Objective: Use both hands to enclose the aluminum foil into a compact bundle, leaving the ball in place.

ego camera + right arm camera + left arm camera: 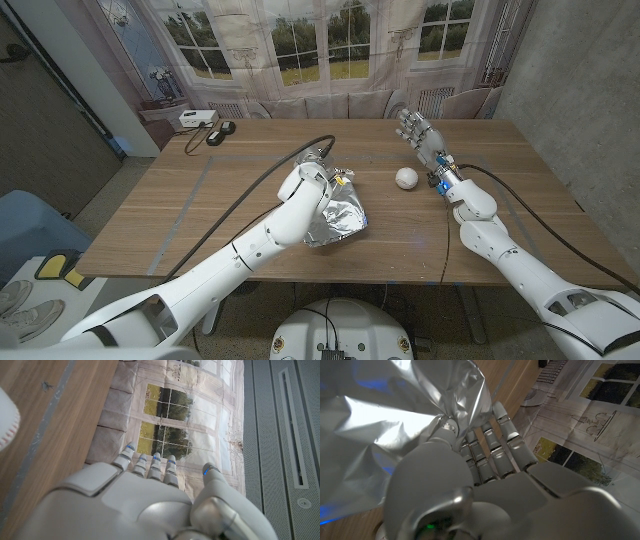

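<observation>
A crumpled sheet of aluminum foil (338, 216) lies on the wooden table (200, 210) near the middle. My left hand (313, 180) is at its far left corner, and a flap of the foil stands up against it. In the left wrist view the foil (380, 425) folds in between the thumb and the straight fingers (495, 445) of the left hand (470, 480), which is opening and letting go of its edge. A white ball (405, 178) sits to the right of the foil, apart from it. My right hand (418, 132) is raised beyond the ball, fingers spread, holding nothing. The ball (7, 417) shows beside the right hand (145, 505).
A white box (194, 118) and two small black items (219, 132) lie at the table's far left corner. A black cable (262, 185) runs along my left arm. A printed window backdrop (330, 50) hangs behind the table.
</observation>
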Available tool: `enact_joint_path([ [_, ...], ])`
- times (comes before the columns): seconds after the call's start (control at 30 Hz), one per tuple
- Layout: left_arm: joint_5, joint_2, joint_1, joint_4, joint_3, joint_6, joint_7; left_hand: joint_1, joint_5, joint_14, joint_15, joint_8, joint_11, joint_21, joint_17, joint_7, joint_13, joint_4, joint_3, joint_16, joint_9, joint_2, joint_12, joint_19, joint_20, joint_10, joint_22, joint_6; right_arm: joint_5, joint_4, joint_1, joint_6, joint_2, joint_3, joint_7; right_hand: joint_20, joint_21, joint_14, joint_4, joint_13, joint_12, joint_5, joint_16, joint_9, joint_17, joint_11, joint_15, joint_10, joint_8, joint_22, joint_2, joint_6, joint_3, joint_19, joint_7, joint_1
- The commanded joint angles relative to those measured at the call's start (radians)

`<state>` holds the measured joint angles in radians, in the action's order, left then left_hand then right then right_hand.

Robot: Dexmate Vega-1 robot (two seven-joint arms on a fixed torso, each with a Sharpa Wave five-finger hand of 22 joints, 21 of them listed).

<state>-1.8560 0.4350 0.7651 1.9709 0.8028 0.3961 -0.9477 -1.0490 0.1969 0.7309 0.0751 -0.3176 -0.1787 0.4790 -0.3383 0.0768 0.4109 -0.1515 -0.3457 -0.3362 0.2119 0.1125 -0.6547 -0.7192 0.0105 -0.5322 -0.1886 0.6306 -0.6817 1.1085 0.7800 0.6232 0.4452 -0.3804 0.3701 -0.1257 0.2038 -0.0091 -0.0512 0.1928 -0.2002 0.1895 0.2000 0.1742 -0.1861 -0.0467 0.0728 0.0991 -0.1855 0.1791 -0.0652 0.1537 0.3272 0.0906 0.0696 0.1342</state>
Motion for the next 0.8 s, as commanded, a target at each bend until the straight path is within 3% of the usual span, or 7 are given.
enact_joint_path([
  [0.03,-0.008,0.001,-0.008,-0.067,0.006,0.020,0.048,0.008,0.006,0.008,0.138,0.001,0.002,0.002,-0.002,0.001,0.003,0.009,-0.002,0.006,0.001,0.000,-0.004,0.002,-0.001,-0.008,-0.002,0.008,0.004,-0.015,-0.010,-0.003,-0.005,-0.006,-0.003,-0.003,0.002,0.003,-0.007,0.004,-0.002,0.007,-0.001,0.006,-0.003,0.002,-0.005,0.011,-0.003,0.003,0.001,0.009,0.000,0.003,0.000,-0.002],
  [0.33,0.022,0.019,0.004,-0.115,0.029,0.066,0.235,0.038,0.001,0.007,0.134,0.015,0.002,0.005,0.000,0.000,0.005,0.020,0.007,0.019,0.001,-0.008,0.000,-0.002,-0.004,0.002,-0.002,-0.017,0.012,-0.015,-0.010,-0.001,-0.006,-0.008,-0.015,-0.003,0.002,0.004,-0.008,0.004,-0.002,0.007,-0.001,0.006,-0.003,0.001,-0.004,0.012,-0.003,0.003,0.002,0.011,-0.001,0.002,0.000,-0.003],
  [0.53,0.042,0.022,-0.010,-0.134,0.041,0.063,0.234,0.060,-0.004,-0.005,0.131,0.028,0.000,0.005,0.004,0.001,0.006,0.027,0.012,0.036,0.002,-0.015,0.009,-0.003,-0.005,0.021,-0.001,-0.042,0.015,-0.014,-0.010,-0.003,-0.008,-0.008,-0.025,-0.004,0.002,0.005,-0.009,0.004,-0.002,0.007,-0.001,0.006,-0.003,0.000,-0.003,0.011,-0.003,0.003,0.002,0.011,-0.001,0.002,0.000,-0.003],
  [0.67,0.052,0.030,-0.017,-0.140,0.046,0.065,0.240,0.079,-0.007,-0.026,0.131,0.057,0.008,0.003,0.010,0.010,0.000,0.030,0.011,0.061,0.000,-0.016,0.020,0.005,0.001,0.040,-0.001,-0.096,0.017,-0.015,-0.011,-0.003,-0.012,-0.009,-0.033,-0.004,0.002,0.005,-0.009,0.004,-0.002,0.007,-0.001,0.006,-0.003,0.001,-0.003,0.012,-0.003,0.003,0.002,0.011,-0.001,0.002,0.000,-0.004],
  [0.8,0.055,0.037,-0.028,-0.140,0.051,0.058,0.220,0.119,-0.015,-0.094,0.115,0.117,0.010,-0.010,0.033,0.023,-0.027,0.032,0.021,0.113,-0.006,-0.035,0.076,0.033,0.026,0.123,0.000,-0.216,0.020,-0.025,-0.017,-0.003,-0.020,-0.013,-0.037,-0.004,0.002,0.005,-0.009,0.004,-0.002,0.007,-0.001,0.006,-0.003,0.000,-0.004,0.012,-0.003,0.003,0.002,0.012,-0.001,0.002,0.000,-0.004],
])
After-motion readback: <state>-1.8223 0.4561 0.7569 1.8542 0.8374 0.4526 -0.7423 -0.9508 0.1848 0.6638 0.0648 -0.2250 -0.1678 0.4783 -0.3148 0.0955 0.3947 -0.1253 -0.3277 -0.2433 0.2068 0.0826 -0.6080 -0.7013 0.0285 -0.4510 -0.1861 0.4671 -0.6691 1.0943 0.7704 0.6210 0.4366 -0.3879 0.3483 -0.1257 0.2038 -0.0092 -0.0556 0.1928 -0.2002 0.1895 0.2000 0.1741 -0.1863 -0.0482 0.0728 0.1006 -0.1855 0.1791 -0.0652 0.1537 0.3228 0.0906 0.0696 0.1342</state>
